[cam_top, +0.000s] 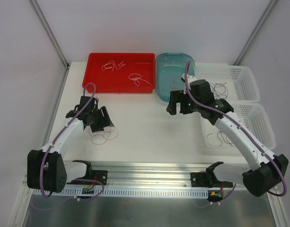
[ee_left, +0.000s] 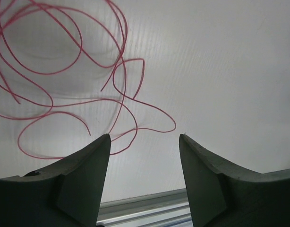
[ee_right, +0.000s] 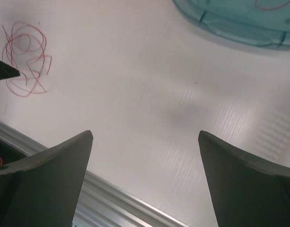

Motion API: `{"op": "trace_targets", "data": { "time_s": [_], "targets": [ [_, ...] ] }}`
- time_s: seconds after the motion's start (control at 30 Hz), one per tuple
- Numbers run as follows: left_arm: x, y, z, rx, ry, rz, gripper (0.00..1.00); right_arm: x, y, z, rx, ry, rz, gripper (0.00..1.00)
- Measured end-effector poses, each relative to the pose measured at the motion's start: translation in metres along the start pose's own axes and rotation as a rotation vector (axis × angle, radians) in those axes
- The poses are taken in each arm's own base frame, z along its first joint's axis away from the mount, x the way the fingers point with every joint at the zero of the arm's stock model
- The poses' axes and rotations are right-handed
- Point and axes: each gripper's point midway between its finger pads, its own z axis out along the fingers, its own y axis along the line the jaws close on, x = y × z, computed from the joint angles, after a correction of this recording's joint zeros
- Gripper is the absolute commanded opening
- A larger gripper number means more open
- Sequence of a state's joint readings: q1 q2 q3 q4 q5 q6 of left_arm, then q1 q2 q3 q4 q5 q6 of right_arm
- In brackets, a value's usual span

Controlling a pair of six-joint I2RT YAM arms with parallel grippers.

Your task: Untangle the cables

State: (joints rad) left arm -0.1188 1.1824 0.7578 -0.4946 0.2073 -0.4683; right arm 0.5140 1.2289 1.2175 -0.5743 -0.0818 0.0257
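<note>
A tangle of thin dark red cable [cam_top: 103, 136] lies in loops on the white table in front of the left arm. It also shows in the left wrist view [ee_left: 122, 42] and the right wrist view [ee_right: 26, 56]. My left gripper [cam_top: 106, 124] [ee_left: 145, 137] is open and empty, just above and beside the red loops. My right gripper [cam_top: 177, 109] [ee_right: 145, 135] is open and empty over bare table near the teal tray. White cables [cam_top: 135, 78] lie in the red tray [cam_top: 95, 59]. Black cables [cam_top: 220, 137] lie in the white baskets.
A teal tray [cam_top: 160, 92] [ee_right: 239, 26] stands at the back middle, with a thin reddish strand in it. Two white baskets [cam_top: 251, 78] stand on the right. An aluminium rail [cam_top: 149, 168] runs along the near edge.
</note>
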Motion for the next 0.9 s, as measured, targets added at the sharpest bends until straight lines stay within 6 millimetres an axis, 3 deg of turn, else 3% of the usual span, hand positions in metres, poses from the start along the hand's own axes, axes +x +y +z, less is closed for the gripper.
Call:
{"op": "trace_targets", "data": {
  "time_s": [0.2, 0.47, 0.6, 0.63, 0.73, 0.9],
  "targets": [
    [0.031, -0.012, 0.015, -0.023, 0.098, 0.009, 0.54, 0.055, 0.008, -0.004, -0.026, 0.084, -0.041, 1.0],
    [0.045, -0.014, 0.035, -0.108, 0.128, -0.01, 0.51, 0.087, 0.004, -0.012, -0.032, 0.105, -0.031, 1.0],
    [0.043, -0.019, 0.041, -0.13, 0.108, -0.019, 0.31, 0.098, 0.003, -0.012, -0.035, 0.113, -0.025, 1.0],
    [0.043, -0.022, 0.043, -0.13, 0.105, -0.016, 0.19, 0.101, 0.003, -0.012, -0.034, 0.118, -0.025, 1.0],
    [0.046, -0.029, 0.048, -0.13, 0.113, -0.012, 0.03, 0.109, 0.002, -0.01, -0.033, 0.136, -0.023, 1.0],
    [0.06, -0.055, 0.05, -0.104, 0.129, 0.068, 0.0, 0.111, 0.002, -0.01, -0.03, 0.134, -0.021, 1.0]
  ]
}}
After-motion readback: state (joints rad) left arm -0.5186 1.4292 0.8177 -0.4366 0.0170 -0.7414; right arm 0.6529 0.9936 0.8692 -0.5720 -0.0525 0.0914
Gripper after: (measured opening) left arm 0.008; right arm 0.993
